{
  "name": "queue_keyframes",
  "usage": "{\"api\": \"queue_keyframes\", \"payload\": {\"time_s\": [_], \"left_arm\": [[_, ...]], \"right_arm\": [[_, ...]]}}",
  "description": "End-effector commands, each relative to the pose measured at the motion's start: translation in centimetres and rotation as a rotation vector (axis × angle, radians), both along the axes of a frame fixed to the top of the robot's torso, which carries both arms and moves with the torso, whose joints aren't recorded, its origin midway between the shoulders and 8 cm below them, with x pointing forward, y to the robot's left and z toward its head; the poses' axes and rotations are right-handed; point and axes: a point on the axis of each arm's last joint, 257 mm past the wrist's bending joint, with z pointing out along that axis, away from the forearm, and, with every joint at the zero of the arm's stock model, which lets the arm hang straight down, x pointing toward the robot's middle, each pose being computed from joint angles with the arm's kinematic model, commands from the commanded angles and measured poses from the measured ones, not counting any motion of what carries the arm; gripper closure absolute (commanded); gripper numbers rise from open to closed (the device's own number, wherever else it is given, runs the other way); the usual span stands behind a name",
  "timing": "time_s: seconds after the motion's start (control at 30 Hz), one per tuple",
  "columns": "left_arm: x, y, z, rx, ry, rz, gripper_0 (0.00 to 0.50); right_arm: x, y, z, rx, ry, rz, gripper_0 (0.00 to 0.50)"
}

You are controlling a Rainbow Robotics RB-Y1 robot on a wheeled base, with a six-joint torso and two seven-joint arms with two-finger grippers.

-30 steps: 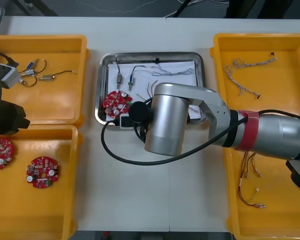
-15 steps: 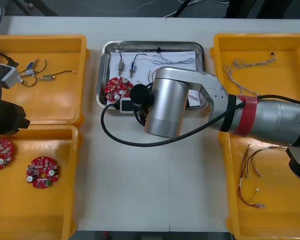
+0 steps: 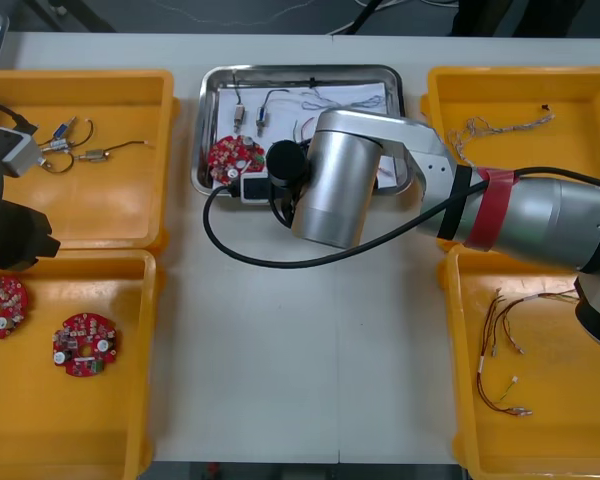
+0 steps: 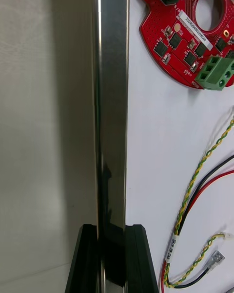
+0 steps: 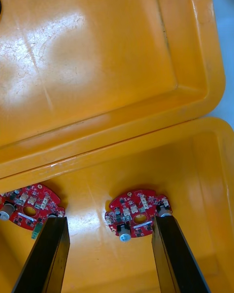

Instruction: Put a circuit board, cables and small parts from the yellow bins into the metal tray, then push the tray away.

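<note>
The metal tray (image 3: 300, 72) lies at the table's far middle, white inside. It holds a round red circuit board (image 3: 230, 156), small metal parts (image 3: 248, 118) and thin cables (image 3: 330, 100). My right arm (image 3: 335, 190) reaches over the tray's near edge. In the right wrist view my right gripper (image 4: 112, 254) is shut on the tray's rim (image 4: 111, 127), one finger on each side. Beyond the rim lie the board (image 4: 187, 44) and red and yellow cables (image 4: 195, 185). My left gripper (image 5: 109, 254) hangs open over the near left bin, above a circuit board (image 5: 136, 212).
Yellow bins flank the tray. The far left bin (image 3: 130, 90) holds small metal parts (image 3: 75, 145). The near left bin (image 3: 145, 300) holds two boards (image 3: 84, 344). A blue and white cable (image 3: 490, 135) and red and yellow cables (image 3: 500, 350) lie in the right bins.
The tray has slid away toward the table's far edge, with my right gripper on its near rim. The left arm has stayed still.
</note>
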Motion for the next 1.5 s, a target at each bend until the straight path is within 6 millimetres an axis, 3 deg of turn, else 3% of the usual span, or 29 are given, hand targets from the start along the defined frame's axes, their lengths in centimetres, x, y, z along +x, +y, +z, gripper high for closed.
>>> {"api": "queue_keyframes", "payload": {"time_s": [0.03,0.43,1.0,1.5], "left_arm": [[-0.6,1.5,1.1,0.019,-0.020,0.049,0.000],[-0.6,1.5,1.1,0.019,-0.020,0.049,0.000],[-0.6,1.5,1.1,0.019,-0.020,0.049,0.000],[-0.6,1.5,1.1,0.019,-0.020,0.049,0.000]], "right_arm": [[1.7,2.8,4.5,0.032,-0.071,0.060,0.500],[4.5,2.4,6.3,0.010,-0.122,0.069,0.500],[6.8,2.8,8.3,0.026,-0.178,0.097,0.500],[7.5,2.4,7.4,0.060,-0.152,0.063,0.485]]}}
